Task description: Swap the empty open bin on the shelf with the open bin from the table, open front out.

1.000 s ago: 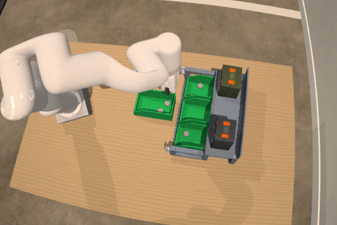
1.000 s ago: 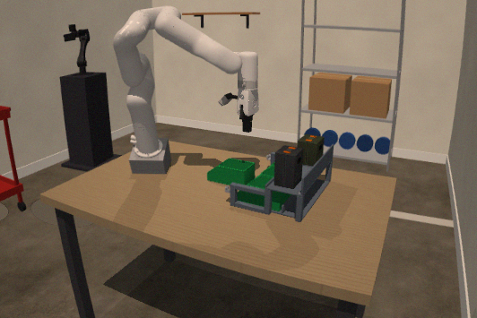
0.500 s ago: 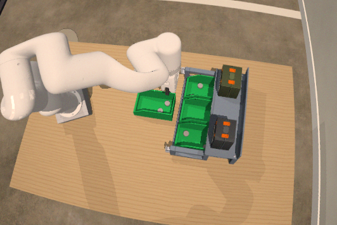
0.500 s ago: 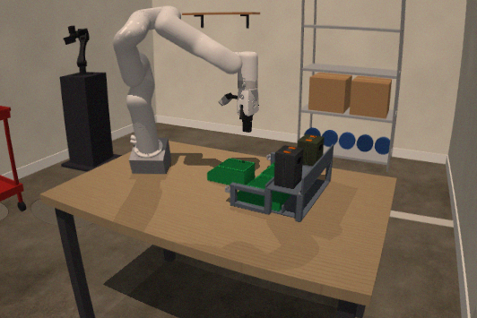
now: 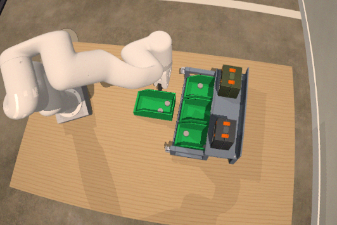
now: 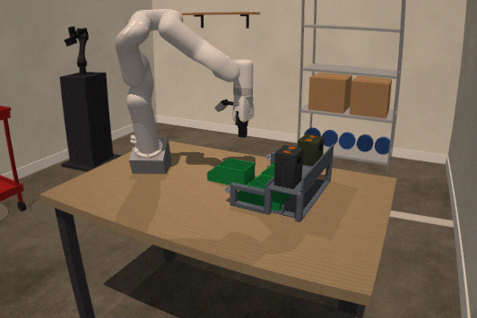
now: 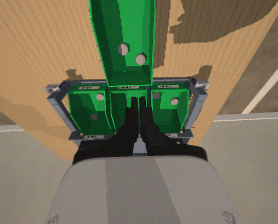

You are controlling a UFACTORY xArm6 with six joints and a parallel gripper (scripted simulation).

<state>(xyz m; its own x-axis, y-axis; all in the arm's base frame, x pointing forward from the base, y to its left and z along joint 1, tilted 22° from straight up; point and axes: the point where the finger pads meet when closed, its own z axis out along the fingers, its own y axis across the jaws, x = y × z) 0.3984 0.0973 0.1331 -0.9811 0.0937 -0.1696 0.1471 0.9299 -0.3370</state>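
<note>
My gripper (image 5: pixel 159 87) (image 6: pixel 242 135) (image 7: pixel 138 105) is shut and empty, pointing down, well above the table and the bins. The empty green bin (image 5: pixel 194 111) (image 7: pixel 119 111) sits in the middle place of the grey shelf (image 5: pixel 225 109) (image 6: pixel 248 188), between two other green bins. Its rear is partly hidden by the fingers in the wrist view. The green bin on the table (image 5: pixel 147 102) (image 6: pixel 229 171) (image 7: pixel 120 22) stands flat before the shelf's front lip, close to it, with two round grey parts inside.
The neighbouring bins (image 5: pixel 192 89) (image 5: pixel 196 139) hold round grey parts. On the raised rear board stand an olive box (image 5: pixel 235 89) (image 6: pixel 308 152) and a dark grey box (image 5: pixel 219 141) (image 6: pixel 287 170), with a gap between them. A low upright wall (image 5: pixel 244 107) runs along the board's rear.
</note>
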